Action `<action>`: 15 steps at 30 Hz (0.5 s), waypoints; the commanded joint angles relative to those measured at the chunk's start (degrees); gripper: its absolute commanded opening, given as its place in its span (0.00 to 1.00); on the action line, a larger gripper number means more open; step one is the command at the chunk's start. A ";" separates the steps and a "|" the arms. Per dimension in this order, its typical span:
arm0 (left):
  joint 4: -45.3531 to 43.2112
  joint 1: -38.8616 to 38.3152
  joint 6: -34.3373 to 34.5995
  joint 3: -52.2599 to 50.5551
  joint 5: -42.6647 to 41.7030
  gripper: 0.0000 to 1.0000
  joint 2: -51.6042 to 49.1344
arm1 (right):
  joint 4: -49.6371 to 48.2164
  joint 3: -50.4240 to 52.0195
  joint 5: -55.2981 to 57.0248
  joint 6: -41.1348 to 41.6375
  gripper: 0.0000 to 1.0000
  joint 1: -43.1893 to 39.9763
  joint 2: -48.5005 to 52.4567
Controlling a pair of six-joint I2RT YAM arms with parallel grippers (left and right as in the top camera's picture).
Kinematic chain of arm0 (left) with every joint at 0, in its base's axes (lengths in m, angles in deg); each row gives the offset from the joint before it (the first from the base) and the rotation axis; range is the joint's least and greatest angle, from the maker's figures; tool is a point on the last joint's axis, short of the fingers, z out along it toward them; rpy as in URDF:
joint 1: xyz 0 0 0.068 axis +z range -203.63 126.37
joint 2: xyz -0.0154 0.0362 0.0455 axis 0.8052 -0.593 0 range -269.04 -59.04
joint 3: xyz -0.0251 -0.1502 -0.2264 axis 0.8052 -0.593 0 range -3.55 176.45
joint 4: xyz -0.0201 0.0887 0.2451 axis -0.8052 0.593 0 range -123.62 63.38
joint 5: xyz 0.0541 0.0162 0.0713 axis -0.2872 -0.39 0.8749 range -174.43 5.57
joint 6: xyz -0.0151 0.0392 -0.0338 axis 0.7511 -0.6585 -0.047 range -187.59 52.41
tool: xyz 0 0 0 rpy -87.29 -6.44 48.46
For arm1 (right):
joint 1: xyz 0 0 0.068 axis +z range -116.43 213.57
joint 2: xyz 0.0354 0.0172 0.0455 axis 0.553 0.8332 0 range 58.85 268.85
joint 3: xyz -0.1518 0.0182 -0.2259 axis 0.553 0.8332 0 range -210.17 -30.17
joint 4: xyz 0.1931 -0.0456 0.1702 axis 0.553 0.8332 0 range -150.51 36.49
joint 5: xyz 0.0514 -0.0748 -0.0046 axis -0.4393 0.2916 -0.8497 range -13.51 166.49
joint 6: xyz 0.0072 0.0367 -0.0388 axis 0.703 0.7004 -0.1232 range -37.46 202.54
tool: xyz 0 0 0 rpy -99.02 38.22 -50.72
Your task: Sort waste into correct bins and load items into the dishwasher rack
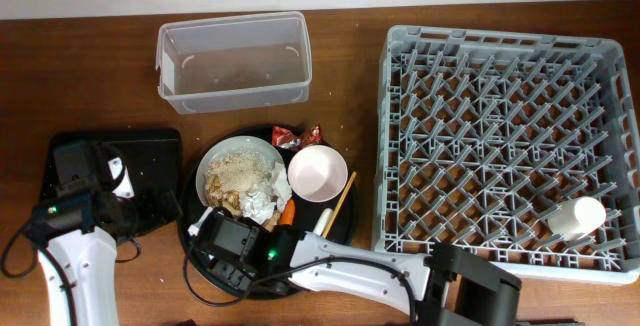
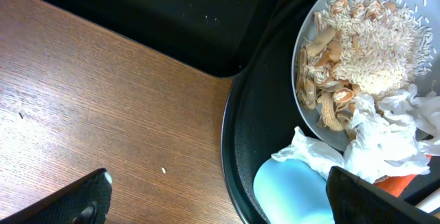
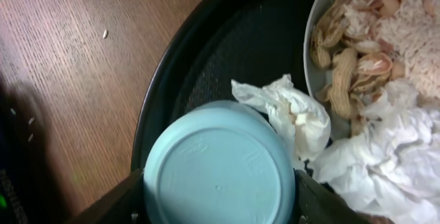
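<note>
The pale blue cup (image 3: 218,165) lies on the round black tray (image 1: 345,231), its base toward the right wrist camera. My right gripper (image 1: 225,248) has a finger against each side of the cup. The cup also shows in the left wrist view (image 2: 292,193). The white plate (image 1: 215,158) holds rice scraps (image 2: 375,52), peanut shells (image 3: 340,80) and crumpled tissue (image 3: 385,162). The small bowl (image 1: 318,173), the red wrapper (image 1: 297,137), the carrot (image 1: 287,211) and the chopstick (image 1: 338,206) lie on the same tray. My left gripper (image 2: 234,200) is open and empty over the table by the tray's rim.
The clear tub (image 1: 235,61) stands at the back. The shallow black rectangular tray (image 1: 150,156) lies at the left under my left arm. The grey dishwasher rack (image 1: 505,146) fills the right side, with a white cup (image 1: 578,218) lying in its front right corner.
</note>
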 commanded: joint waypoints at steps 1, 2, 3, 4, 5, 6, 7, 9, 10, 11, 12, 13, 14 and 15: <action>0.04 0.28 -0.90 0.79 0.17 0.99 -0.09 | 3.80 -1.40 3.02 0.90 0.59 -0.92 -6.08; 0.04 0.28 -0.90 0.79 0.17 0.99 -0.09 | 5.70 -2.14 4.24 0.87 0.59 -1.53 -7.74; 0.04 0.28 -0.90 0.79 0.17 0.99 -0.09 | 7.52 -2.91 5.25 0.87 0.59 -2.19 -9.18; 0.04 0.28 -0.90 0.79 0.17 0.99 -0.09 | 9.33 -3.67 6.12 0.87 0.59 -2.99 -10.71; 0.04 0.28 -0.90 0.79 0.17 0.99 -0.09 | 11.85 -4.72 6.91 0.87 0.59 -4.37 -12.94; 0.04 0.28 -0.90 0.79 0.17 0.99 -0.09 | 13.40 -5.31 7.54 0.87 0.59 -5.55 -14.62; 0.02 0.28 -0.90 0.79 0.17 0.99 -0.09 | 15.43 -6.01 8.44 0.90 0.59 -7.43 -16.81; 0.04 0.28 -0.90 0.79 0.17 0.99 -0.09 | 18.82 -6.84 10.47 0.92 0.59 -11.39 -20.57; 0.04 0.28 -0.90 0.79 0.17 0.99 -0.09 | 21.24 -7.06 11.21 0.94 0.59 -15.21 -23.43; 0.04 0.28 -0.90 0.79 0.17 0.99 -0.09 | 23.21 -7.06 11.21 1.03 0.59 -19.34 -25.83; 0.04 0.28 -0.90 0.79 0.15 0.99 -0.09 | 24.72 -7.06 11.26 1.92 0.58 -22.53 -27.39; 0.02 0.28 -0.90 0.79 0.15 0.99 -0.09 | 26.64 -7.06 11.39 2.45 0.58 -27.19 -29.07; 0.02 0.28 -0.90 0.79 0.15 0.99 -0.09 | 27.91 -7.06 11.39 2.43 0.58 -30.69 -30.10; 0.04 0.28 -0.90 0.79 0.15 0.99 -0.09 | 29.77 -7.06 11.39 2.43 0.58 -36.41 -31.50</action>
